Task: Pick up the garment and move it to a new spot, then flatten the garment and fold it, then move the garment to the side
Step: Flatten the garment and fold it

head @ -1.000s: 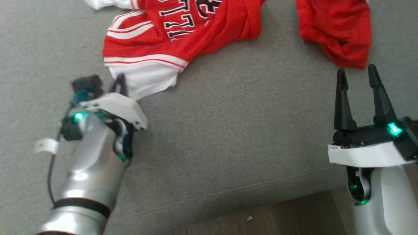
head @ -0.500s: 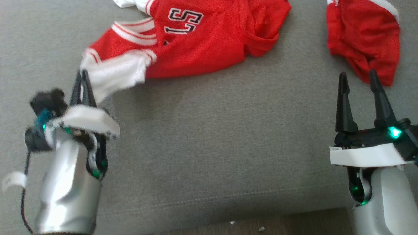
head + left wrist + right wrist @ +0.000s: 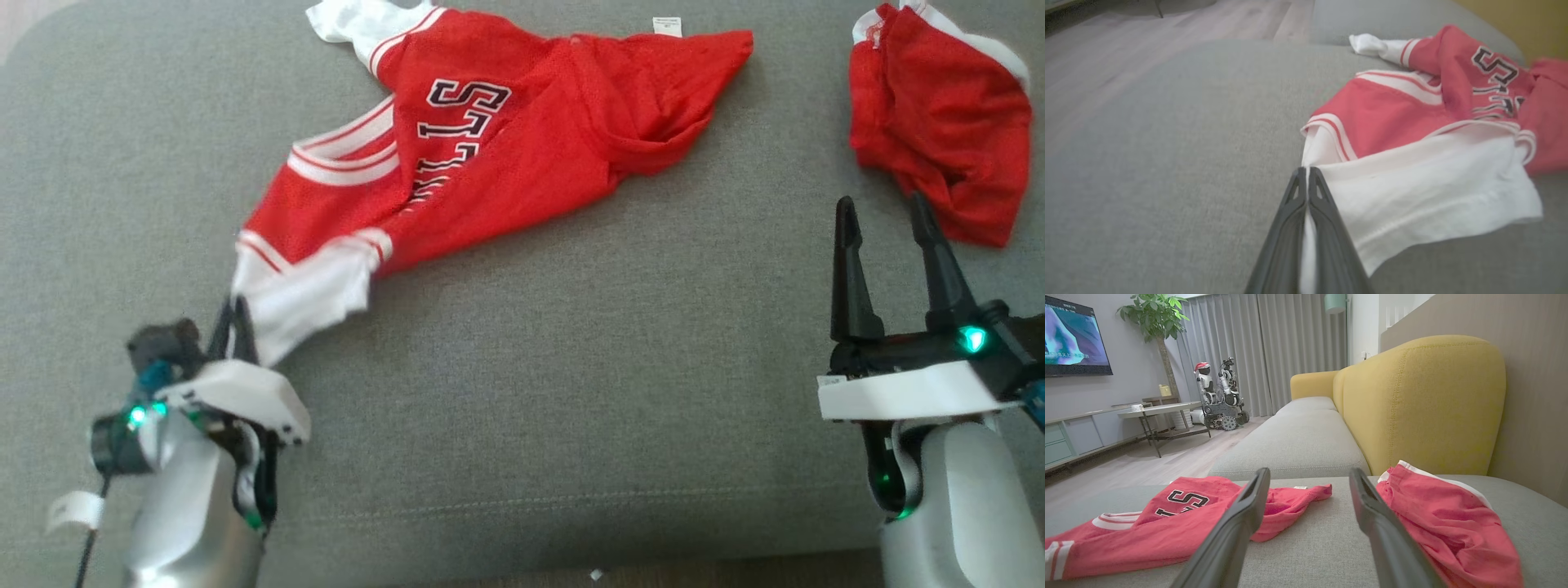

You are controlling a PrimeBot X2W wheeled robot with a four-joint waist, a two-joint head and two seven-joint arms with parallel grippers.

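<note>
**A:** Head view first. Where is the garment on the seat cushion?

**B:** The red garment lies crumpled over the far left part of the seat cushion, with its white hem stretched toward the cushion's front left. The left claw is pinched tight on that hem corner.

**A:** And the other arm?

**B:** The right claw hovers over the cushion's right part, fingers spread wide and holding nothing. A second red cloth sits at the cushion's far right. The cushion's middle and front are bare grey, and a strip of floor shows past its front seam.

**A:** Left wrist view?

**B:** The left claw has its tips together on white fabric, and a fold runs down between the fingers. Beside them the cushion is bare out to its rounded edge, with wooden floor beyond.

**A:** Right wrist view?

**B:** The right claw stands apart above the cushion, with the garment to one side and the second red cloth to the other. I cannot tell whether that cloth touches a finger. A yellow backrest bounds the cushion's far side.
</note>
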